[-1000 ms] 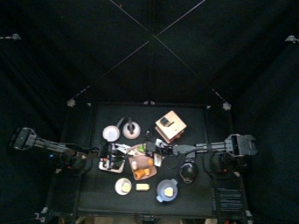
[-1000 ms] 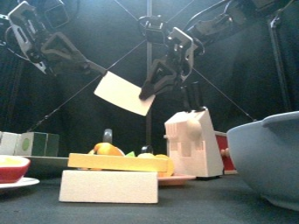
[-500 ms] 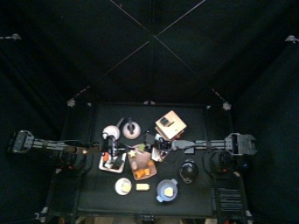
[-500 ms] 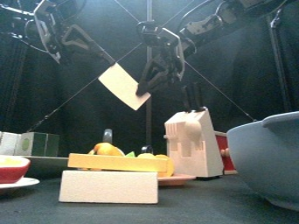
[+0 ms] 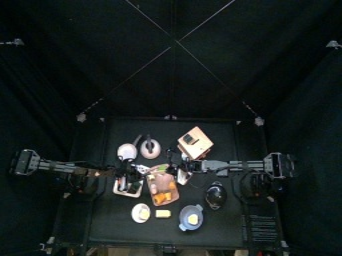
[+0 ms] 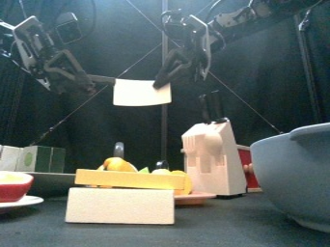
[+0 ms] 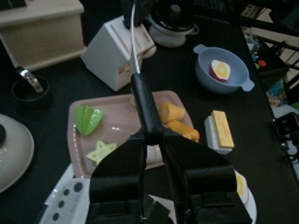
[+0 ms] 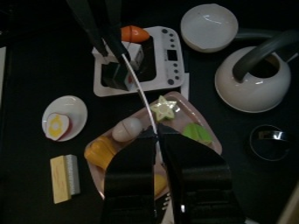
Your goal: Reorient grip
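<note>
I see both grippers above the pink tray (image 7: 70,157): left gripper (image 6: 80,85) and right gripper (image 6: 165,82) each clamp the cleaver (image 6: 139,93).

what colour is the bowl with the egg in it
Blue bowl, with a yellow yolk inside; the left wrist view shows it best.

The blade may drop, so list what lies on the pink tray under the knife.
The pink tray holds a green piece, a star-shaped slice and orange chunks. The knife hides a strip across its middle.
</note>
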Motion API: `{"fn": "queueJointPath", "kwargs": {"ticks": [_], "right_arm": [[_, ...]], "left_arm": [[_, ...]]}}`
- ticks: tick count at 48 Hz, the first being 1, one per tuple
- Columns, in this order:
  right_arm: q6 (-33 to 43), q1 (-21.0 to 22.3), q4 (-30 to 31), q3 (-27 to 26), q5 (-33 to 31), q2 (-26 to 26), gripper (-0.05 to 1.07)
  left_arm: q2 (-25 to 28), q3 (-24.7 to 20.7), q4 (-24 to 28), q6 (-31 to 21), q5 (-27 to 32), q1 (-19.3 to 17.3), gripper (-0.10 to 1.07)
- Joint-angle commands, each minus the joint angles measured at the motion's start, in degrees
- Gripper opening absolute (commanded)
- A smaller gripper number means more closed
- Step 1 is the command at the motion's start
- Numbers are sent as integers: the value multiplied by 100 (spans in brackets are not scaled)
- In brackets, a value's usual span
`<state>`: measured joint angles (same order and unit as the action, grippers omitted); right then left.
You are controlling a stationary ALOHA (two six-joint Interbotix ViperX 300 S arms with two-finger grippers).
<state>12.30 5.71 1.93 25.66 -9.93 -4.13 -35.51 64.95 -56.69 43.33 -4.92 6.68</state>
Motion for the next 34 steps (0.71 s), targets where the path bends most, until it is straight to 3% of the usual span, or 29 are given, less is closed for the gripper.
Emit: {"fn": "queueJointPath", "kwargs": {"ticks": [1, 22, 34], "right_arm": [[26, 35, 9, -114, 185, 44, 30], [-35, -229, 141, -105, 466, 598, 30], [-53, -360, 1063, 97, 615, 606, 30]], "left_arm": [[-9, -18, -62, 18, -211, 299, 51], [62, 439, -483, 18, -360, 554, 51], [62, 563, -492, 9, -334, 694, 51]]}}
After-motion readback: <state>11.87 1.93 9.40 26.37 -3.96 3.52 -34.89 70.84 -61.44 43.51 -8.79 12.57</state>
